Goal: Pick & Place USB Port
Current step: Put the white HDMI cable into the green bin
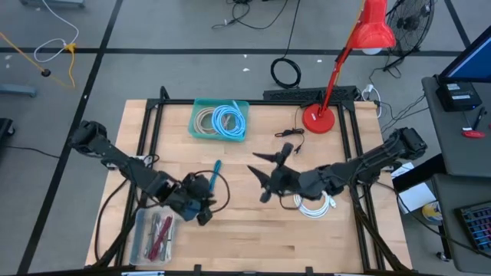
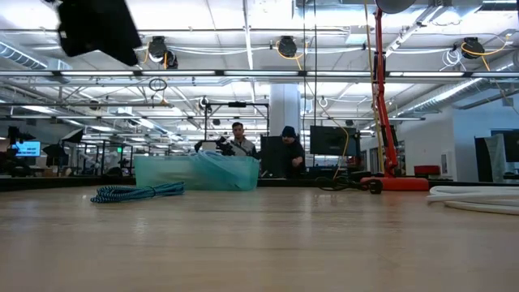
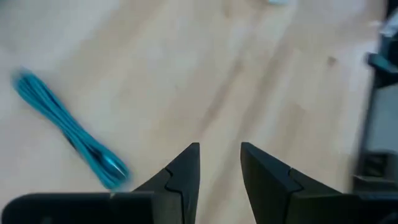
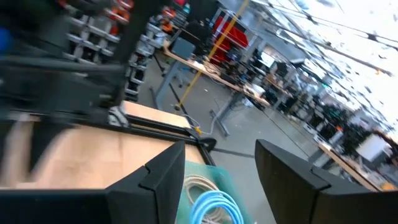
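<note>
A bundled blue cable (image 1: 215, 175) (image 3: 68, 127) lies flat on the wooden table, left of centre. My left gripper (image 1: 209, 201) (image 3: 219, 155) hangs just on the near side of it, tilted down at the bare wood. It is open by a narrow gap with nothing between its fingers. My right gripper (image 1: 259, 165) (image 4: 221, 168) is raised above the middle of the table, pointing level toward the far left. It is open and holds nothing. In the right wrist view the teal tray (image 4: 211, 193) shows beyond its fingers.
The teal tray (image 1: 220, 119) with coiled cables stands at the table's far side. A white cable coil (image 1: 313, 203) lies under the right arm. A thin black cable (image 1: 290, 134) and a red lamp base (image 1: 318, 119) are at the far right. A clear bin (image 1: 153, 234) sits near left.
</note>
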Controlling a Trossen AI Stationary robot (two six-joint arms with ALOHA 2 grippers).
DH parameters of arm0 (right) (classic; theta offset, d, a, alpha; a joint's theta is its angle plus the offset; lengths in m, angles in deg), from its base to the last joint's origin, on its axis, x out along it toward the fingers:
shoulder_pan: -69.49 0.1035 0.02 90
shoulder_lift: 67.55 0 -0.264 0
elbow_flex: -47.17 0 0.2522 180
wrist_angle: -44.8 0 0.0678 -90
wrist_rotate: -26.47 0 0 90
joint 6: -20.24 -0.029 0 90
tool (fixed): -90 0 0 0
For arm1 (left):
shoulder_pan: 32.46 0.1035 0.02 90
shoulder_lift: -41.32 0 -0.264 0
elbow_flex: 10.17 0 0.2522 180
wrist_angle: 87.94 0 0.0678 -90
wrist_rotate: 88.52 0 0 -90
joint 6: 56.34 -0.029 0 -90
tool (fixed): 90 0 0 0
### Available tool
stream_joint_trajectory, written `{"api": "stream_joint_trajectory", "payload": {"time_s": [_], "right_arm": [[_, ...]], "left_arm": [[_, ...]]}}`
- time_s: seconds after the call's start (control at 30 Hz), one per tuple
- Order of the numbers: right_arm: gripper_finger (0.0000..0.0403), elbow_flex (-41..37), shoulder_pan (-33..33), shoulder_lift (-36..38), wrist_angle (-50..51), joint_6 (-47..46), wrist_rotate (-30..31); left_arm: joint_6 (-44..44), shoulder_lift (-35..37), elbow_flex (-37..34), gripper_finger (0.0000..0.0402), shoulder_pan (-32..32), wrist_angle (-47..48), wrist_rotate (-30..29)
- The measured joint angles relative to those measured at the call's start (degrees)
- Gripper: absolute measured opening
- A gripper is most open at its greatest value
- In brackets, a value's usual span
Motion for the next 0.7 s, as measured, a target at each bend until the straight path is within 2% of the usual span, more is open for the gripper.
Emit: {"api": "stream_joint_trajectory", "payload": {"time_s": [0.23,0.37,0.57,0.7], "right_arm": [[0.0187,0.0,5.8,0.0,0.0,1.6,0.0],[0.0187,0.0,8.7,0.0,1.0,-0.5,-1.0],[0.0187,0.0,12.3,0.0,1.7,-4.3,-10.3],[0.0187,0.0,14.8,0.0,2.6,-6.7,-12.0]], "left_arm": [[-13.1,0.0,0.0,0.0120,4.3,-3.0,-9.3],[-21.3,0.0,0.0,0.0120,5.7,-5.1,-13.7],[-27.1,0.0,0.0,0.0120,9.1,-5.5,-15.1],[-30.6,0.0,0.0,0.0120,11.1,-6.0,-15.1]]}}
